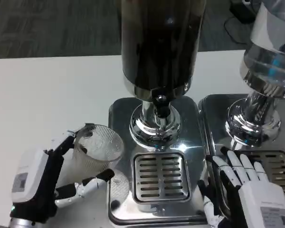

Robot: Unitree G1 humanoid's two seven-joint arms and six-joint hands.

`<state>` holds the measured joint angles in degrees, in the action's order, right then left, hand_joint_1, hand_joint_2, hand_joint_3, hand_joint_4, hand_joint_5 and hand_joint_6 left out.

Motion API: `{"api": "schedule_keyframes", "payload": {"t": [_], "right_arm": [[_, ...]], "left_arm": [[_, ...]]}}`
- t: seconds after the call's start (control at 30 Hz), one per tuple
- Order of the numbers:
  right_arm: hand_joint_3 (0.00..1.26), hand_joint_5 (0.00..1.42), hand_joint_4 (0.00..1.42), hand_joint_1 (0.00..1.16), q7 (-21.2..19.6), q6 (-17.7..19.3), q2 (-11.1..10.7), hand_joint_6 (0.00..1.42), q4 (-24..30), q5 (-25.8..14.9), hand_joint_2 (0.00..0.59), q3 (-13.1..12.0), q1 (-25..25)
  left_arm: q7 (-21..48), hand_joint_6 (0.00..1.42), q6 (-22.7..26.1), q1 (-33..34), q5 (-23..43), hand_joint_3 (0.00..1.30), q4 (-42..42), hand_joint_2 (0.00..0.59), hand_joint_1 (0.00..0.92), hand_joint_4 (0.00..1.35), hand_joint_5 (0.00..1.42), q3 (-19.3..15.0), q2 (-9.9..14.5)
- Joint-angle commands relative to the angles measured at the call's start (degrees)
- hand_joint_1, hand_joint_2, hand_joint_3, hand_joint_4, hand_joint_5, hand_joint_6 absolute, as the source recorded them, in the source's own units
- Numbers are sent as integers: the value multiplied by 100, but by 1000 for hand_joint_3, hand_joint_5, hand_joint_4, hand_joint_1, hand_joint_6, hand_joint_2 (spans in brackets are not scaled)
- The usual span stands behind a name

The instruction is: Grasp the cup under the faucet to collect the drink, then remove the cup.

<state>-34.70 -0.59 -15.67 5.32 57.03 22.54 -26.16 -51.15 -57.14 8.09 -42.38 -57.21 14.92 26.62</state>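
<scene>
Gripping the clear plastic cup (98, 149) between thumb and fingers, the left hand (42, 185) sits at the lower left of the head view, its white back turned up and its black-and-white fingers wrapped round the cup's side. The cup is held tilted, barely off the white table (42, 99), just beside the left edge of the chrome drip tray base (121, 199), and to the left of the slotted grate (160, 176), so it is off to one side of the faucet (160, 102) and not beneath it. That faucet juts from the foot of the dark drink dispenser (161, 42), directly above the grate. Over on the lower right, the right hand (244, 190) lies flat with its fingers stretched out and apart, holding nothing, resting between the first tray and the grate of a second dispenser (268, 61) that stands to the right.
</scene>
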Motion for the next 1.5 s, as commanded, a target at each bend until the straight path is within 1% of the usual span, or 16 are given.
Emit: {"api": "schedule_keyframes", "payload": {"t": [0.03,0.33,0.73,0.8,0.87,0.97,1.03,1.13,1.3,1.4,1.5], "right_arm": [[228,75,87,370,-11,19,1,63,85,-18,558,-17,-24],[228,75,87,370,-48,-22,43,63,111,-17,558,-37,-55],[228,75,87,370,-36,-137,150,63,342,20,558,-134,-300],[228,75,87,370,-27,-158,155,63,428,61,558,-143,-370],[228,75,87,370,4,-177,144,63,506,70,558,-171,-420],[228,75,87,370,26,-199,134,63,609,82,558,-202,-497],[228,75,87,370,26,-222,136,63,678,81,558,-230,-560],[228,75,87,370,25,-267,152,63,778,113,558,-247,-630],[228,75,87,370,33,-288,182,63,800,115,558,-243,-646],[228,75,87,370,62,-266,165,63,799,111,558,-249,-614],[228,75,87,370,63,-260,178,63,788,98,558,-250,-606]], "left_arm": [[-216,439,-84,17,-53,322,178,203,502,353,566,17,63],[-139,440,-259,114,-65,322,432,199,495,353,557,35,17],[259,446,-621,524,-184,322,490,192,483,353,570,500,-197],[313,447,-633,604,-169,322,424,192,483,353,571,534,-275],[364,448,-616,763,-179,322,304,193,482,353,572,611,-437],[343,448,-576,949,-235,323,152,193,482,353,572,732,-608],[340,448,-506,1132,-272,324,-60,192,479,353,572,813,-778],[320,449,-419,1345,-330,325,-321,193,473,353,572,940,-961],[283,449,-341,1486,-299,326,-633,192,465,355,572,1053,-1043],[265,449,-189,1539,-305,326,-833,191,460,355,573,1129,-1093],[253,449,-95,1546,-327,326,-936,190,457,354,573,1194,-1093]]}}
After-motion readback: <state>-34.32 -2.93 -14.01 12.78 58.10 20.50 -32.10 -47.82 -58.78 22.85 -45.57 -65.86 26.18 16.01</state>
